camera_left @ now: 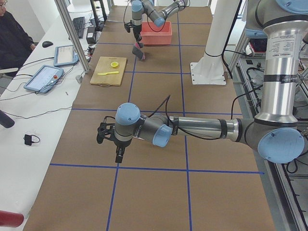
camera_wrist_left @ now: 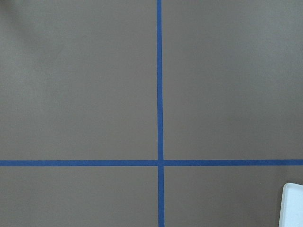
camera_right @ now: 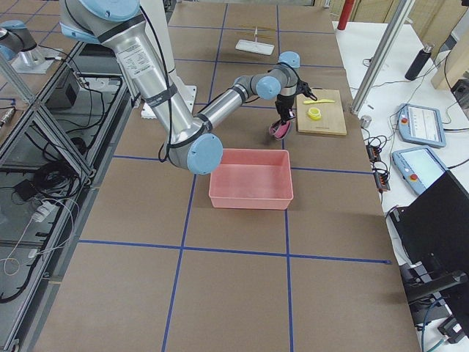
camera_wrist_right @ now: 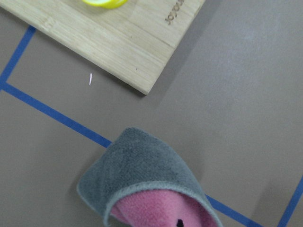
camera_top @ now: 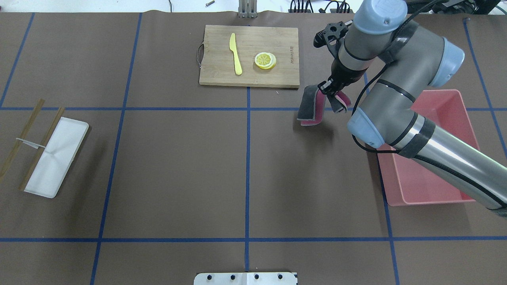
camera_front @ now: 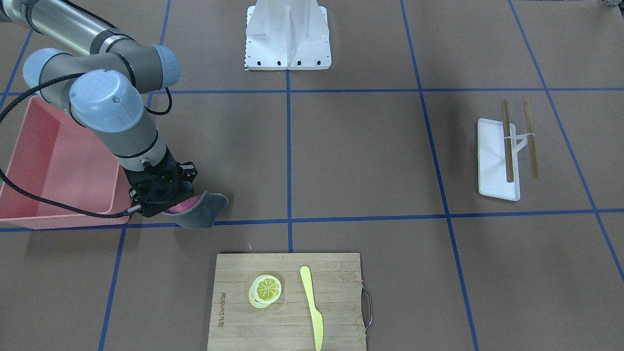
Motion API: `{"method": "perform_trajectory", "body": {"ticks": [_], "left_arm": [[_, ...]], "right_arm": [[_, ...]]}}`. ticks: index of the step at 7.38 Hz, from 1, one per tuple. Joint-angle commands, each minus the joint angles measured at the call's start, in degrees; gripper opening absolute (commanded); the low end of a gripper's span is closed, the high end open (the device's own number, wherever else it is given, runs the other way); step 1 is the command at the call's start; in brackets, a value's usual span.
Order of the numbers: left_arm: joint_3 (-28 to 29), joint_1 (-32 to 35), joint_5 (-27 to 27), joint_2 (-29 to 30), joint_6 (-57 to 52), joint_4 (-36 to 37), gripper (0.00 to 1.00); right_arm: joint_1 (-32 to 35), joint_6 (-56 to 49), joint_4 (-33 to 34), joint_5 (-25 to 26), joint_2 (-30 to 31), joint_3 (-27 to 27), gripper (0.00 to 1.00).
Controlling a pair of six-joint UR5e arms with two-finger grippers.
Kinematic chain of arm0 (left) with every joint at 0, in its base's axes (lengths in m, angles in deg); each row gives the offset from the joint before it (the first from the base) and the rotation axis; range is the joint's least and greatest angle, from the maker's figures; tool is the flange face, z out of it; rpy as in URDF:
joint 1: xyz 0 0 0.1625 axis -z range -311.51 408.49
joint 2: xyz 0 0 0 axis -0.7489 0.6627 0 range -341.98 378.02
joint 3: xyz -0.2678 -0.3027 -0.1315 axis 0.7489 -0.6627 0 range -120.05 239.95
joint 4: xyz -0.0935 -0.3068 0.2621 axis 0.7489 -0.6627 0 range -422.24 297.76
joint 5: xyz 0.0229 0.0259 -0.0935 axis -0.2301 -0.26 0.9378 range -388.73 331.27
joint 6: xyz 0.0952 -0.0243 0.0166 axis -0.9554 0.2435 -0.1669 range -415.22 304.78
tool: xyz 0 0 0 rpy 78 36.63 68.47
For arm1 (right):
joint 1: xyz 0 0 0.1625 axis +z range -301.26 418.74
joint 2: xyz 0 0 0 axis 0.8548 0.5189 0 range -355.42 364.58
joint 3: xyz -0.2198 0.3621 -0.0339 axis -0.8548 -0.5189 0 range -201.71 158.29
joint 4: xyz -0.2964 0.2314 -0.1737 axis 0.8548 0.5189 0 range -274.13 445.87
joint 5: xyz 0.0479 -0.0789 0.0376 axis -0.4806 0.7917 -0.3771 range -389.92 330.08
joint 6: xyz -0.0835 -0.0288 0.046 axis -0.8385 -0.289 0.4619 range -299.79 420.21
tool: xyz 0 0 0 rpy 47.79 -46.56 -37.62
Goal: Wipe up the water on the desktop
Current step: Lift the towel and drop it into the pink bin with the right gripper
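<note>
Nearest the robot's own edge of the desktop (camera_top: 178, 178), a white base plate (camera_top: 245, 278) sits at the middle. Toward the left end lies a white tray (camera_top: 55, 158) with two bamboo sticks (camera_top: 29, 130) along its outer side. The left arm reaches out low and level over that end with the left gripper (camera_left: 118, 155) pointing down. It shows only in the side view, so I cannot tell how its jaws stand. Farther out on the right side, a pink bin (camera_top: 455, 118) stands under the right arm. That arm runs out across the bin, bends at the elbow and drops its wrist steeply. The right gripper (camera_top: 332, 93) points down, its jaws pinched on the top of a folded cloth (camera_top: 311, 107), grey outside and pink inside. The cloth hangs just beyond the bin's far left corner, over a blue tape line. Its shadow falls apart from it, so it looks lifted off the surface, though I cannot be sure of the lowest fold. At the far edge rests a bamboo cutting board (camera_top: 249, 75) carrying a yellow knife (camera_top: 235, 59) and a lemon slice (camera_top: 265, 60). No puddle is plain to see, only a tiny pale fleck (camera_wrist_right: 90, 79) near the board's corner. By my judgement the cloth is in hand and the wiping itself is already done.
</note>
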Motion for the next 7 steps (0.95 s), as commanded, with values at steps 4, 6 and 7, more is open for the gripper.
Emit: {"method": "perform_trajectory", "body": {"ticks": [4, 6, 7], "left_arm": [[-0.3, 0.0, 0.0, -0.1, 0.0, -0.1, 0.98], [-0.3, 0.0, 0.0, -0.2, 0.0, 0.0, 0.98], [-0.3, 0.0, 0.0, -0.2, 0.0, 0.0, 0.98]], "right_arm": [[19.2, -0.5, -0.2, -21.8, 14.6, 20.0, 0.00], [18.5, -1.5, -0.4, -21.5, 25.7, 24.3, 0.00], [18.0, -5.5, -0.4, -20.7, 29.6, 23.9, 0.00]]}}
